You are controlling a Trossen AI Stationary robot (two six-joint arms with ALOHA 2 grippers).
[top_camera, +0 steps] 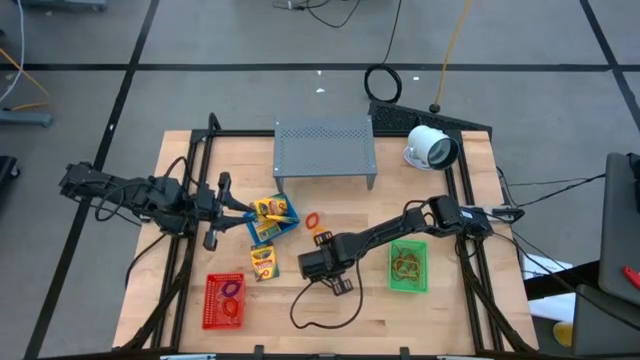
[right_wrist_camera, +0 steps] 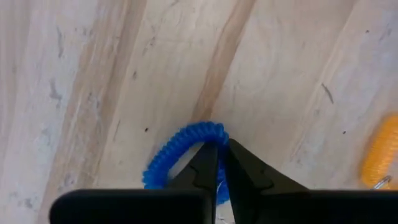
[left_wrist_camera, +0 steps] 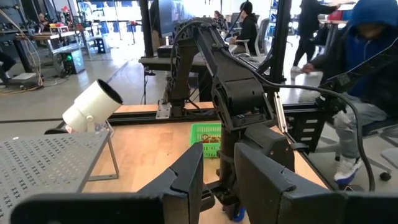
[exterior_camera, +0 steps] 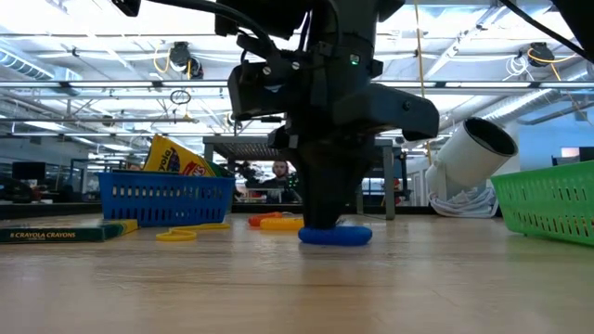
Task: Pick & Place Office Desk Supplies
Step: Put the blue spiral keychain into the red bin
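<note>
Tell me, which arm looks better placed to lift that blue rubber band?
The right arm. Its gripper is down on the table with its fingers pinched on the blue rubber band. The left gripper waits over by the blue basket, away from the band.

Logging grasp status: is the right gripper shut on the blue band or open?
Shut on it. In the right wrist view the right gripper has its fingertips pinched together over the blue band, which lies flat on the table.
</note>
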